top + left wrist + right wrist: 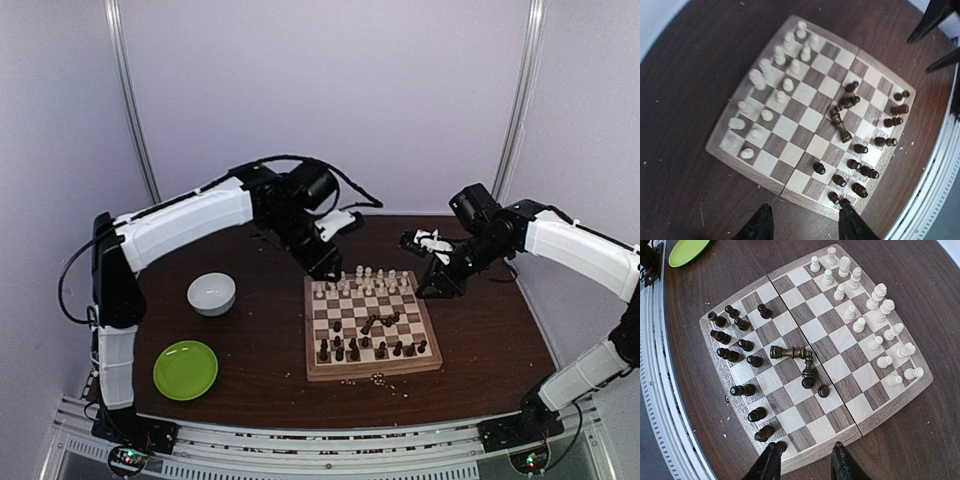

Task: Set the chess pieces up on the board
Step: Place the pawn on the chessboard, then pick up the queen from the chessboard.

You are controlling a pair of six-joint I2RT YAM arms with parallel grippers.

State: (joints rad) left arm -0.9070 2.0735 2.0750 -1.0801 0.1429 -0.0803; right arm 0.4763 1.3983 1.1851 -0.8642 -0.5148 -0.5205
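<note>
At the left of the top view, my left end effector (325, 262) hangs by the far-left corner of the board (309, 330), fingers apart and empty. Mid-frame on the surface, the cream chess pieces (362, 277) stand in 2 far rows, seemingly done. The dark chess pieces (350, 350) mostly stand near, with gaps, but 2 toppled dark pieces lie mid-board: one (787, 352) with its long axis left-right in the right wrist view, the other (808, 371) up-down, both left to set up, I judge. At right, the right end effector (437, 285) hovers, fingers spread, holding nothing.
</note>
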